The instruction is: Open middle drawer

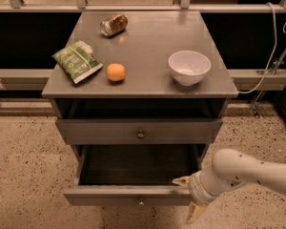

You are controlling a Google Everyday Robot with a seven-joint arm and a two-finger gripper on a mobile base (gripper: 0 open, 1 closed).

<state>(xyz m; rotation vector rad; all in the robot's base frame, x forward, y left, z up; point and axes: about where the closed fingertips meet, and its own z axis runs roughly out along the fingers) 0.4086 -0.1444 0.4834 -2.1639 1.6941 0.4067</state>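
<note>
The middle drawer [128,195] is a grey front with a small round knob [141,202]. It stands pulled out toward me, and its dark inside [138,163] looks empty. My gripper [188,197] is at the right end of that front. One pale fingertip [181,180] rests over the front's top edge and the other [194,213] points down below it, so the fingers are apart. The white arm [250,171] comes in from the right. The upper knobbed front [139,131] is pushed in. The lowest front is out of view.
On the cabinet top [148,37] lie a green bag [77,60], an orange [116,72], a white bowl [189,67] and a tipped can [114,25]. A white cable [270,46] hangs at the right. Speckled floor [24,175] lies on both sides.
</note>
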